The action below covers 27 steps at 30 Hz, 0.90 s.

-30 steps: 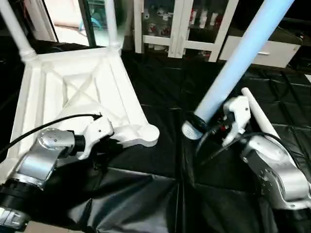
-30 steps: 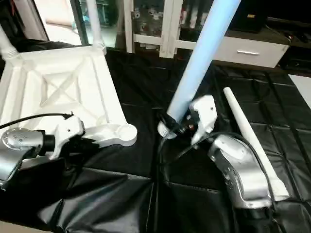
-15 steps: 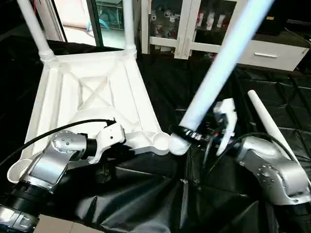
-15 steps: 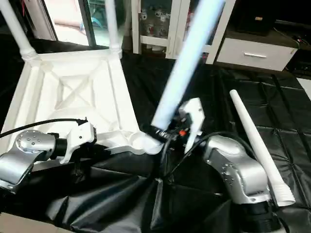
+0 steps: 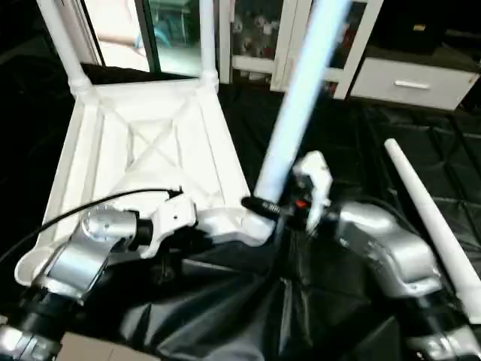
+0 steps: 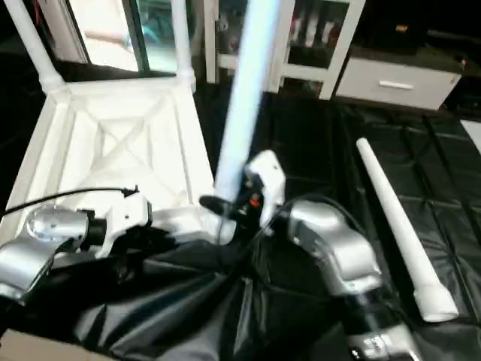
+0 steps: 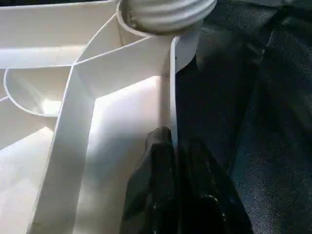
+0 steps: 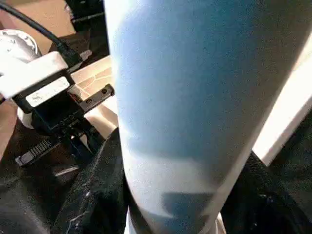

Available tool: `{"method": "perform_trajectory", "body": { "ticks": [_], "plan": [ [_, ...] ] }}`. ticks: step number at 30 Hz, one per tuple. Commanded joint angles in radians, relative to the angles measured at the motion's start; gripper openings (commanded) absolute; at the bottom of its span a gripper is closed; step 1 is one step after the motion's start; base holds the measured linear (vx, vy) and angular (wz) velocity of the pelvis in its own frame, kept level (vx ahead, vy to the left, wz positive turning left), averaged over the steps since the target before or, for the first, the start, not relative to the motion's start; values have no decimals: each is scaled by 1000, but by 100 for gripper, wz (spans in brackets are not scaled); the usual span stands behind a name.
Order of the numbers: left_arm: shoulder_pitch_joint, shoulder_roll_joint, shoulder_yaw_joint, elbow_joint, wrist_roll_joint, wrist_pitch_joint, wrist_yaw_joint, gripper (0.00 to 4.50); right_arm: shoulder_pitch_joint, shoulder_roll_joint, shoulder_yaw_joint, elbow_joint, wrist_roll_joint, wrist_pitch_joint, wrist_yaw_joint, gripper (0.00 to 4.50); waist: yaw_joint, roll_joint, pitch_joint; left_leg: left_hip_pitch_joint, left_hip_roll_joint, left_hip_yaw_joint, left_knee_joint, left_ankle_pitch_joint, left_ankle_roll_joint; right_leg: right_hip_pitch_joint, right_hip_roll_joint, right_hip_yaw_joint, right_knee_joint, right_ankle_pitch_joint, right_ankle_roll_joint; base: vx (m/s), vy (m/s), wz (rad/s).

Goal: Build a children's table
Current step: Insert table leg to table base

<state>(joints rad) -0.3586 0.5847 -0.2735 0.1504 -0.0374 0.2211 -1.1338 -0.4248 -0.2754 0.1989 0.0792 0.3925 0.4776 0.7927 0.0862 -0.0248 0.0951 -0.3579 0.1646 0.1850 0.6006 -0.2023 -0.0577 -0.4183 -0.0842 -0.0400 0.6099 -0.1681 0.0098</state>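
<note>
Third leg going in, by the look of it. Upside-down table top lying ribs-up on the black-sheeted counter, two legs already standing in the far corner sockets. Right claw pinching the third leg low down near its ribbed end, holding it nearly upright with that end sitting right at the near corner socket. Left wrist view shows the threaded tip at the mouth of the socket, though can't tell how deep. Left claw pressed together on the thin raised rim of the top, just beside that corner, bracing it.

Next move probably calls for keeping the leg square to the socket, then pushing or twisting down while the left side stops the top from sliding. Any tilt likely jams it.

Room-wise: the two claws sit close together at that corner, so not much slack there. Sheet bunched and hanging over the near counter edge right below the work. Fourth leg lying loose on the counter off to the right, well apart. Open sheet between them.
</note>
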Motion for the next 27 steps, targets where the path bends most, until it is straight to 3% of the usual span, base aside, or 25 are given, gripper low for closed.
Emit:
{"method": "perform_trajectory", "body": {
  "ticks": [1,9,13,18,19,23,24,27],
  "plan": [
    [26,-53,-29,-17,-52,-17,-19,4,-15,2,8,22,-21,-34,6,188,-14,-21,-59,7,57,-17,-86,-177,31,32,-61,46,-73,-352,-187,0,0,0],
    [26,-52,-28,-22,-45,-14,-19,4,-52,-4,68,124,-113,-111,30,188,-18,-22,-54,8,58,-14,-88,-210,28,29,-64,48,-78,-397,-174,0,0,0],
    [26,-49,-27,-21,-43,-12,-21,4,-65,-13,87,158,-138,-112,36,188,-19,-22,-53,8,59,-15,-91,-221,25,30,-63,48,-79,-403,-170,0,0,0],
    [22,-51,-22,-13,-38,-11,-18,4,-49,-39,105,134,-134,-87,89,188,-17,-22,-52,8,60,-15,-92,-227,33,31,-63,49,-79,-400,-170,0,0,0],
    [22,-52,-22,-13,-39,-11,-18,4,-48,-39,105,134,-134,-88,91,188,-17,-18,-52,7,60,-16,-92,-226,32,31,-64,49,-79,-398,-170,0,0,0],
    [13,-53,-20,1,-35,-15,-21,4,-36,-48,94,121,-118,-71,100,188,-17,-21,-50,8,60,-16,-93,-241,29,29,-64,50,-82,-420,-169,0,0,0],
    [10,-53,-20,5,-34,-16,-22,4,-33,-57,100,116,-120,-67,109,188,-15,-12,-51,11,61,-17,-94,-247,25,27,-64,50,-83,-428,-167,0,0,0],
    [5,-52,-20,10,-32,-17,-25,4,-30,-63,99,109,-117,-57,122,188,-16,-16,-51,9,62,-16,-95,-252,23,29,-63,50,-83,-417,-168,0,0,0]
  ]
}}
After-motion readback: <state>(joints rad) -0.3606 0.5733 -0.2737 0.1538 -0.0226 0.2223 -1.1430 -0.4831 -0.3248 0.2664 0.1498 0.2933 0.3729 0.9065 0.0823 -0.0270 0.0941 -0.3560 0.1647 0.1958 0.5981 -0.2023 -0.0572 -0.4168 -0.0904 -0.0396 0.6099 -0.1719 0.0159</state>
